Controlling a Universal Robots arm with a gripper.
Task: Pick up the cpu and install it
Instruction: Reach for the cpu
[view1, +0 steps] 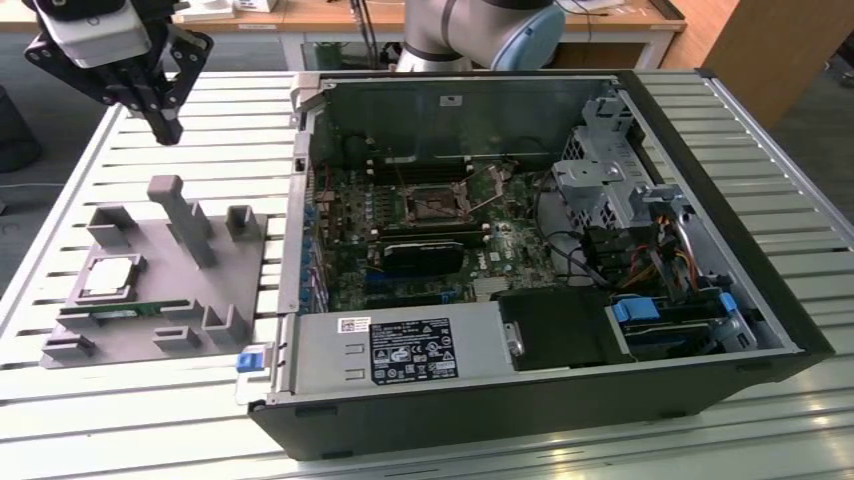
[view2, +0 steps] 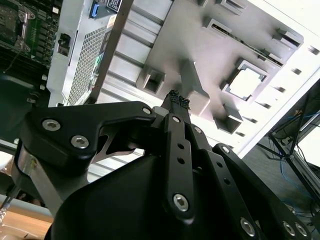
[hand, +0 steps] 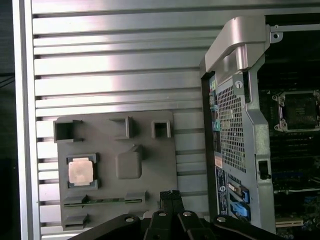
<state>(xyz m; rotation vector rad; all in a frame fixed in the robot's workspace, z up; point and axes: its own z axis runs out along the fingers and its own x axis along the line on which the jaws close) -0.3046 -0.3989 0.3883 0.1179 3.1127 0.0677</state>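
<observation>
The black two-finger gripper (view1: 163, 130) is hanging in the air above the slatted metal table (view1: 80, 420), its fingers (view2: 173, 100) pinched together and holding nothing. The small square silver-topped cpu (view1: 110, 277) is sitting in its pocket on the grey plastic holder tray (view1: 234, 290), beside the open black computer case (view1: 534, 410).

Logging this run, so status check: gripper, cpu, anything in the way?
Gripper shut, empty, in the air near the grey fixture. Cpu lying in its fixture pocket, untouched. Nothing lying over it.

Open computer case (view1: 534, 425), grey tray (view1: 251, 278), slatted table (view1: 134, 425)
</observation>
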